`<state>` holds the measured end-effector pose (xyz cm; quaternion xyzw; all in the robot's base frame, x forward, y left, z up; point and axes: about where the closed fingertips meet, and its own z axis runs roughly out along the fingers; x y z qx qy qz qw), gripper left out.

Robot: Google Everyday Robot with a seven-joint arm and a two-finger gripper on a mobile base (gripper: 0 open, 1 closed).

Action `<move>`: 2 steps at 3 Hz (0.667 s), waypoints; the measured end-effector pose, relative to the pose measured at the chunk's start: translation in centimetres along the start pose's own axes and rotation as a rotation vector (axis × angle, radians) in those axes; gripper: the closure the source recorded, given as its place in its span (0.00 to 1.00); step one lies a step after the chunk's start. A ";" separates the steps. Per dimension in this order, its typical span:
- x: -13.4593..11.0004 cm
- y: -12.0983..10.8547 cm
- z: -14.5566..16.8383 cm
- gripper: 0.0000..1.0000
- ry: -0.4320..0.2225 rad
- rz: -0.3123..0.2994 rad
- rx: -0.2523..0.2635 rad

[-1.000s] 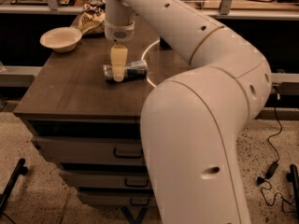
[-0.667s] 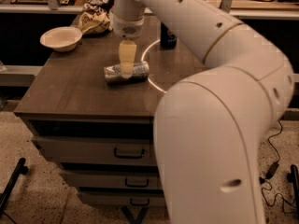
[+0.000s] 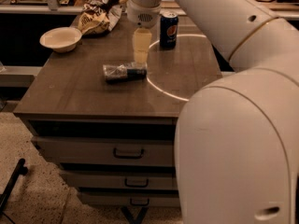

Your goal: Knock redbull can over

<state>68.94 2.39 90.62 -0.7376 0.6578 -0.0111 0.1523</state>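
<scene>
The redbull can (image 3: 124,72) lies on its side near the middle of the dark wooden tabletop (image 3: 70,87), its length running left to right. My gripper (image 3: 141,54) hangs from the white arm just above the can's right end, its pale fingers pointing down. A wider dark-blue Pepsi can (image 3: 168,30) stands upright behind and to the right of the gripper.
A white bowl (image 3: 60,38) sits at the table's back left, with a crumpled snack bag (image 3: 99,16) behind it. A bright ring of light (image 3: 168,90) lies on the table's right half. My arm's large white body fills the right foreground. Drawers (image 3: 128,153) face the front.
The arm and gripper have shifted right and back, bringing the Pepsi can into sight. The redbull can stays lying on its side.
</scene>
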 end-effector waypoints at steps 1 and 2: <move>-0.4 0.4 -2.4 0.00 -0.022 -0.042 0.018; -0.4 0.4 -2.4 0.00 -0.022 -0.042 0.018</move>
